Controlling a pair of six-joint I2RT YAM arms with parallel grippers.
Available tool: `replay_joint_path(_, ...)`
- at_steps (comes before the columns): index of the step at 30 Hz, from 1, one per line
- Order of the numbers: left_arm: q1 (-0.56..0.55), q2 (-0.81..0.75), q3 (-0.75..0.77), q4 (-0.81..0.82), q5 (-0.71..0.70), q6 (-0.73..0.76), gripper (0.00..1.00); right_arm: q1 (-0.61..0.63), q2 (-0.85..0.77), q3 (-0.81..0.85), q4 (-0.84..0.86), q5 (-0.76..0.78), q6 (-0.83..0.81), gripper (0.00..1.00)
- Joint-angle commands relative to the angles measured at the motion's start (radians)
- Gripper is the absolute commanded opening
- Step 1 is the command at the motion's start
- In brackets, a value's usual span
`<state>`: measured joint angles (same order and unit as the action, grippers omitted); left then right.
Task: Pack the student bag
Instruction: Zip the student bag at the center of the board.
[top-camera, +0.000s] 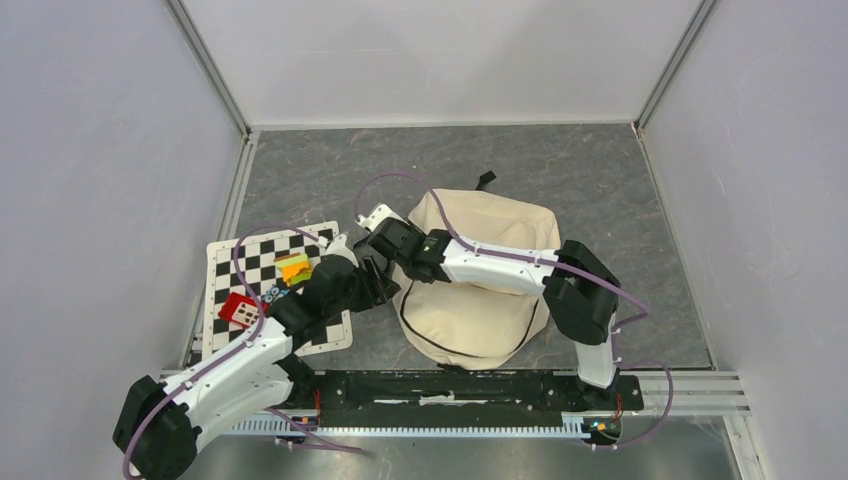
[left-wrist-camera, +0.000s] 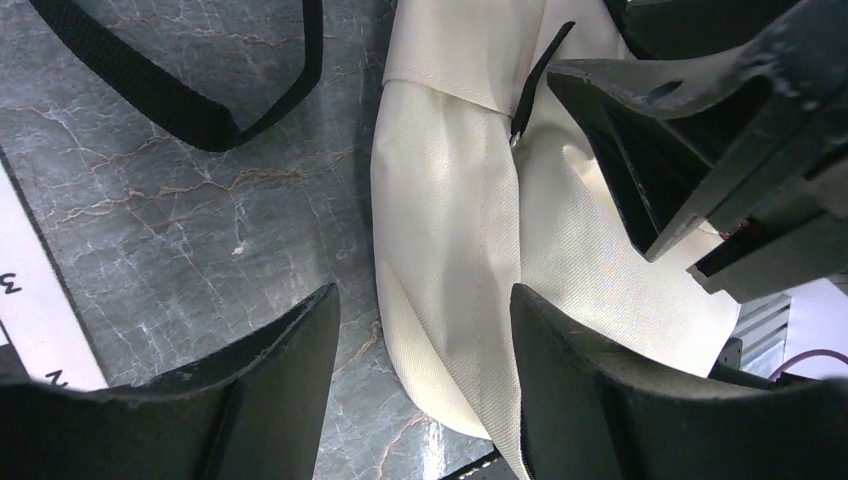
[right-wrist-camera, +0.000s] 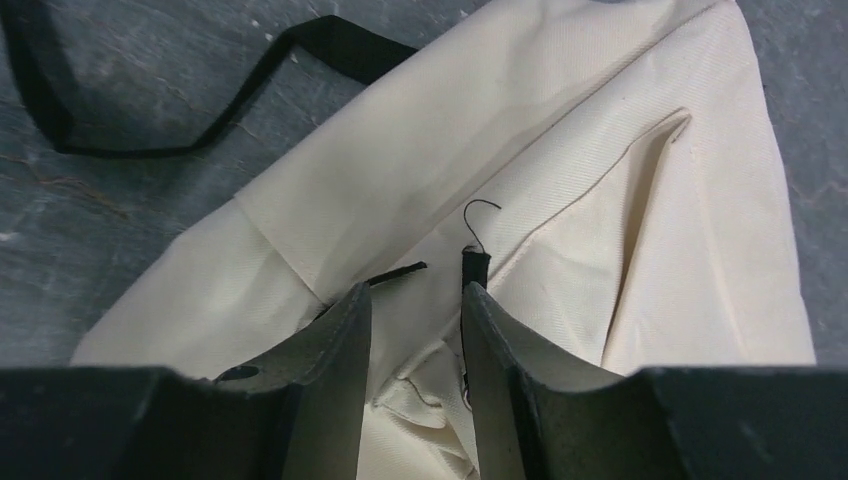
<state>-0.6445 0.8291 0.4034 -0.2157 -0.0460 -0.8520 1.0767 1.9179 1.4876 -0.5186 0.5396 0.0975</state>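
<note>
Bag (top-camera: 470, 325) lies flat mid-table, just right of the checkered mat (top-camera: 240, 262). I judge the task is barely started: the bag looks shut, nothing visibly inside, and the red item (top-camera: 238, 309) and orange-yellow block (top-camera: 293, 268) sit on the mat. Both arms are at the bag's left edge. Left gripper (left-wrist-camera: 425, 300) is open, straddling a fabric fold without pinching it. Right gripper (right-wrist-camera: 415, 292) has its jaws narrowed by the black zipper tab (right-wrist-camera: 475, 265); can't tell if it's gripped. Left to do: unzip, load the items, close.
</note>
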Motion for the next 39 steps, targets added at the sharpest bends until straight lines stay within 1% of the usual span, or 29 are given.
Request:
replay_joint_path(1, 0.008, -0.028, -0.009, 0.012, 0.000, -0.036, 0.68, 0.019, 0.025, 0.060, -0.032, 0.150, -0.036, 0.43)
replay_joint_path(6, 0.009, -0.033, -0.011, 0.010, -0.001, -0.039, 0.68, 0.021, 0.041, 0.069, -0.021, 0.182, -0.059, 0.43)
replay_joint_path(11, 0.009, -0.032, -0.014, 0.016, -0.002, -0.045, 0.68, 0.021, 0.053, 0.076, -0.015, 0.238, -0.082, 0.40)
replay_joint_path(17, 0.009, -0.021, -0.017, 0.024, 0.002, -0.050, 0.68, 0.020, 0.062, 0.072, 0.003, 0.219, -0.089, 0.41)
replay_joint_path(20, 0.009, -0.024, -0.016, 0.024, 0.005, -0.051, 0.68, 0.020, 0.071, 0.058, 0.001, 0.217, -0.072, 0.37)
replay_joint_path(23, 0.010, -0.031, -0.017, 0.020, 0.003, -0.050, 0.68, 0.017, 0.073, 0.036, 0.005, 0.227, -0.044, 0.35)
replay_joint_path(29, 0.010, -0.041, -0.018, 0.012, 0.001, -0.053, 0.68, -0.023, 0.042, -0.012, 0.017, 0.153, 0.017, 0.29)
replay_joint_path(34, 0.011, -0.044, -0.018, 0.012, 0.001, -0.053, 0.68, -0.065, 0.020, -0.040, 0.026, 0.045, 0.048, 0.24)
replay_joint_path(38, 0.011, -0.047, -0.017, 0.012, 0.005, -0.052, 0.68, -0.104, -0.005, -0.071, 0.052, -0.046, 0.073, 0.15)
replay_joint_path(39, 0.011, -0.048, -0.017, 0.012, 0.007, -0.050, 0.68, -0.110, -0.013, -0.076, 0.058, -0.062, 0.075, 0.09)
